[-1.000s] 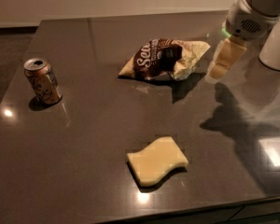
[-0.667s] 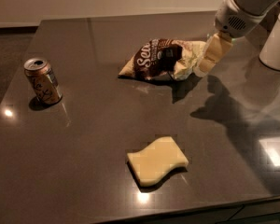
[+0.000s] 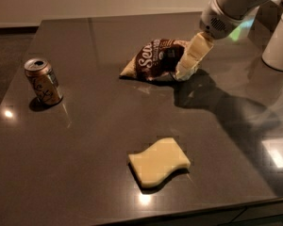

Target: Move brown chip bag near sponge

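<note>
The brown chip bag (image 3: 153,60) lies crinkled on the dark table, back of centre, its white lettering facing up. The pale yellow sponge (image 3: 159,162) lies flat near the table's front edge, well apart from the bag. My gripper (image 3: 187,66) comes down from the upper right on a white arm and is at the bag's right end, over its cream edge. It does not touch the bag yet.
A tan soda can (image 3: 43,81) stands upright at the left of the dark table (image 3: 85,140). A white rounded object (image 3: 279,41) stands at the right edge. The table's front edge runs just below the sponge.
My gripper has moved left and down, from beside the bag's right end to right over it. The bag, sponge and can have not moved.
</note>
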Available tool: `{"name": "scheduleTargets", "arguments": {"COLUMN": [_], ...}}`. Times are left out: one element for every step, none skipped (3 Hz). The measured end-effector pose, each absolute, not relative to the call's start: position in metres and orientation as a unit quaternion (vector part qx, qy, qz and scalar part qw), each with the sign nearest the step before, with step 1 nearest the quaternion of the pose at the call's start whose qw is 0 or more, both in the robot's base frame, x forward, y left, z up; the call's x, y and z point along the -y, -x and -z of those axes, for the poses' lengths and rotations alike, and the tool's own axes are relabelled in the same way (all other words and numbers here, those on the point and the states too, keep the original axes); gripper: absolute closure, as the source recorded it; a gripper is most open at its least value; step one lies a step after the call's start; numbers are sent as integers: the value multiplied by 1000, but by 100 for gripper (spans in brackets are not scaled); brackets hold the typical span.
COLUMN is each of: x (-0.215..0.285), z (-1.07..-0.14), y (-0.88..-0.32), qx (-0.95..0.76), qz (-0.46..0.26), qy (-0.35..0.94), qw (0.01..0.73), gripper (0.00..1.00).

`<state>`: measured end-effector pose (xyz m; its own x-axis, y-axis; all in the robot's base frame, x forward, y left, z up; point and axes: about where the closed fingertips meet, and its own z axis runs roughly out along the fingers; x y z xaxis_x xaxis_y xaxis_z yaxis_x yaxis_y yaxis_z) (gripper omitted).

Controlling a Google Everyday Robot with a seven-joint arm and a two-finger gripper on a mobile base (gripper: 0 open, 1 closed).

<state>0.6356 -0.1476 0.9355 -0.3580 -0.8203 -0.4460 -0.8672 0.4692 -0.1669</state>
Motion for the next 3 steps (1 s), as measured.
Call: {"name": "scheduleTargets", "arguments": {"x": [134,122,114], "z": [-928,-924,-927], "y": [-646,-650,-642], "qx": [-822,-818,-810], "qz": [-58,-65,-67], "qy": [511,519,531], "qw": [245,241,240], "gripper": [16,40,63]}}
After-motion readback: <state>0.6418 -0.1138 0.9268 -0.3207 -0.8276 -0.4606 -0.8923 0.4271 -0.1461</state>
